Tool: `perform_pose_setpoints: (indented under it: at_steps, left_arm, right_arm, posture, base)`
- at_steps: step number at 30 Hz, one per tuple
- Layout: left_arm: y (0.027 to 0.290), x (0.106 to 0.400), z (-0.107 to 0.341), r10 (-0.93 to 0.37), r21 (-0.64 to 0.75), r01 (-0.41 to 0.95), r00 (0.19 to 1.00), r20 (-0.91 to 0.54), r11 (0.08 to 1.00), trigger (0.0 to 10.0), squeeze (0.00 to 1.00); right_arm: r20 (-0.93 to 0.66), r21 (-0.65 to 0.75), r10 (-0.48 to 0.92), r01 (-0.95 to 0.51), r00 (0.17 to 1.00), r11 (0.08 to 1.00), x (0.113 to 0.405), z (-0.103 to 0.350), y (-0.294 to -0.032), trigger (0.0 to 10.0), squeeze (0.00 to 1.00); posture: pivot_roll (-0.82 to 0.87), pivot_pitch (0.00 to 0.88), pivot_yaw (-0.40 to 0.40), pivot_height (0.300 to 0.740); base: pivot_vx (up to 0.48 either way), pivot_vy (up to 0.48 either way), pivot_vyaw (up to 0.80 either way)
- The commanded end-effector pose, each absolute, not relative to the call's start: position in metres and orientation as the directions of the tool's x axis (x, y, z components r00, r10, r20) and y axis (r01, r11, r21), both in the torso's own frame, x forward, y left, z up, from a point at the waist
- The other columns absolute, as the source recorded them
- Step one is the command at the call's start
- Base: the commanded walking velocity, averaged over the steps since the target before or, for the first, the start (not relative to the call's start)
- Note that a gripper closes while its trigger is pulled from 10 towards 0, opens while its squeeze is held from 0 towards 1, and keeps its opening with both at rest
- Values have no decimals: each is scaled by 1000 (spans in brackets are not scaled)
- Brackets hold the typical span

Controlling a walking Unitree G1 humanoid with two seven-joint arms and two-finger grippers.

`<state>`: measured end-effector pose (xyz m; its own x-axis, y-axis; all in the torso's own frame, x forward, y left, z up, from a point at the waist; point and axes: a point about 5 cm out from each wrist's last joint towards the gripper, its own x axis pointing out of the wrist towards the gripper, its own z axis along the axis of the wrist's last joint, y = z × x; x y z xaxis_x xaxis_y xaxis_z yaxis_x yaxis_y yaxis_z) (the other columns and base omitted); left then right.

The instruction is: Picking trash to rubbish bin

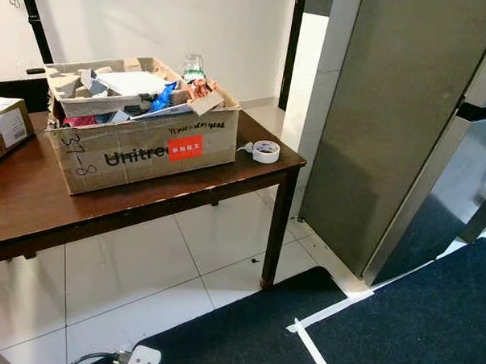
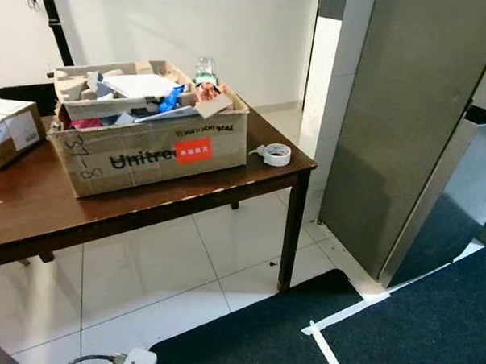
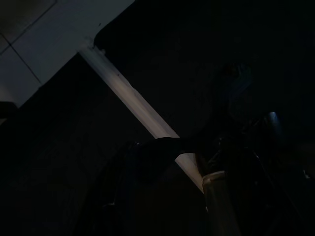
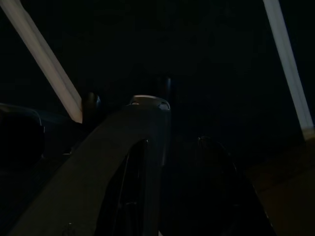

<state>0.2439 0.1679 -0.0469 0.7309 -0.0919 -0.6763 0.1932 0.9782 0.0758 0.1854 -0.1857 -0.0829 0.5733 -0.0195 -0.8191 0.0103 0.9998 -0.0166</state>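
While hands hang dark (grip: can't tell), trash-filled cardboard box (image 1: 144, 141) on table (image 1: 32, 213).

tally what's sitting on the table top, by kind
Cardboard boxes: 2, the big trash-filled box and the small box at the left edge
Tape rolls: 1, the white roll beside the big box
Total: 3

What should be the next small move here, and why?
Probably a step toward the wooden table: the cardboard box full of scraps and the tape roll sit well ahead, and both arms hang low over the dark carpet.
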Motion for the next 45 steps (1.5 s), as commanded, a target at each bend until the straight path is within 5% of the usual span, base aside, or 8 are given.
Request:
perform_pose_setpoints:
  at_steps: [1,29,45]
  left_arm:
    - [170,237,-52,-88,85,202,717,-691,976,10000,0]
    - [171,239,-50,-79,105,207,722,-688,973,10000,0]
    - [174,242,-49,-75,67,165,722,-688,984,10000,0]
  right_arm:
    - [-845,-20,-15,-4,535,1000,174,-89,-186,10000,0]
    - [-846,-27,-6,-32,534,999,175,-89,-183,10000,0]
    - [-832,-23,-32,23,555,999,181,-85,-188,10000,0]
  posture:
    - [-92,142,27,740]
    - [-90,121,30,740]
    - [-91,107,33,740]
  base:
    - [0,0,0]
    - [0,0,771]
    - [0,0,0]
